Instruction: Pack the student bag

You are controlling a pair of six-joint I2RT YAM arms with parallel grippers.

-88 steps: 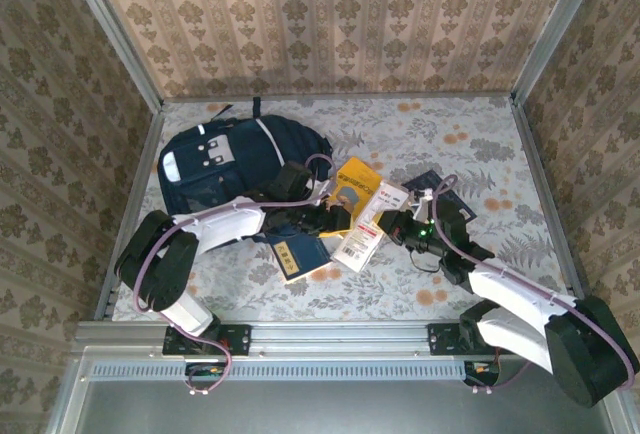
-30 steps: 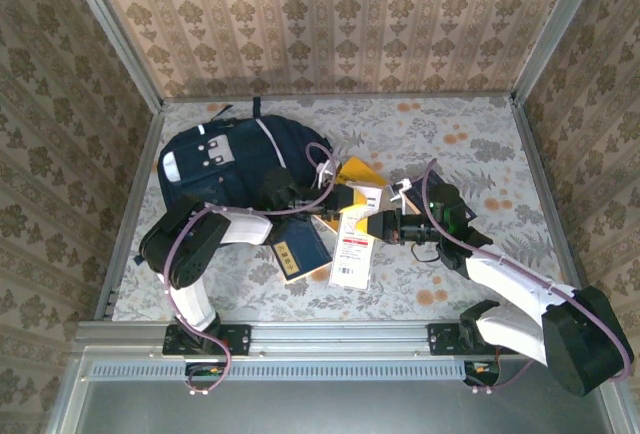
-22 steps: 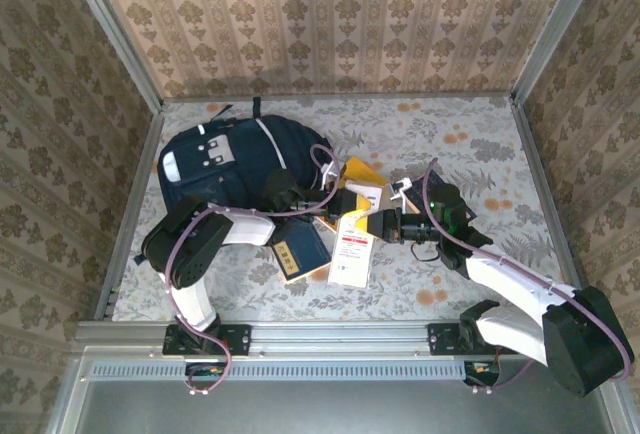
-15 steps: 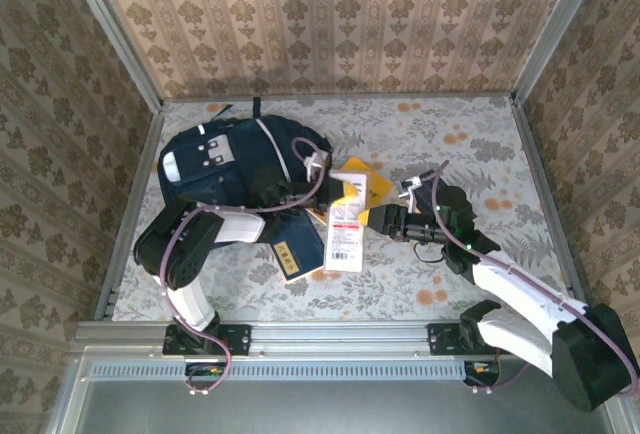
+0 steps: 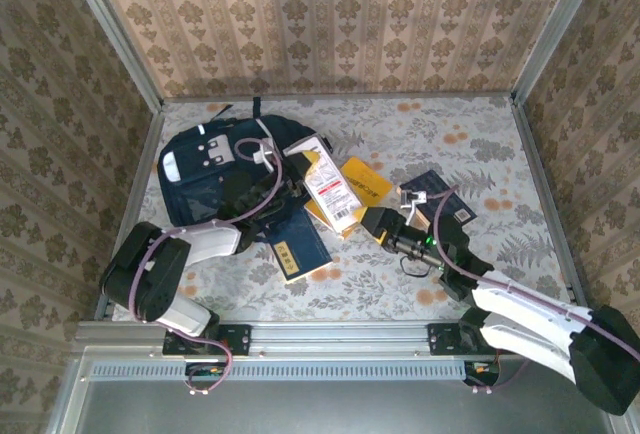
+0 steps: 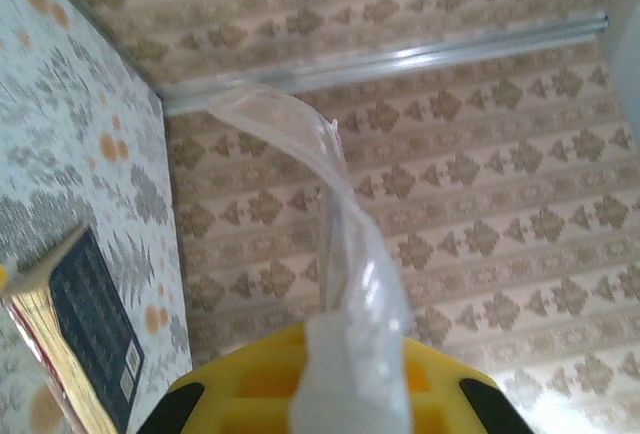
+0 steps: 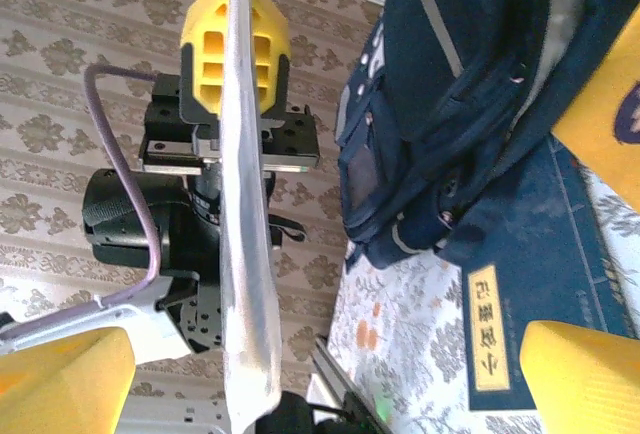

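I am squeezing my left gripper (image 7: 236,49) tight on a flat plastic packet (image 5: 333,192). I am holding it up in the air just beside the student bag (image 5: 215,179). My right gripper (image 5: 377,222) is standing wide open with nothing in it, close to the low end of the packet.

The bag is lying at the far left of the table (image 5: 470,134), near the left wall. I cannot tell if its mouth is open. I am thinking the packing is only starting. The packet is not going in yet. A navy booklet (image 5: 298,246), a yellow book (image 5: 362,180) and a dark book (image 5: 445,186) are waiting outside on the table.

Room is getting tight on the left, where the bag is sitting close to the metal rail (image 5: 132,204) and not far from the back wall. My two arms are working close together, so I am watching out for a bump. The right and far side of the table is giving me lots of room to move.
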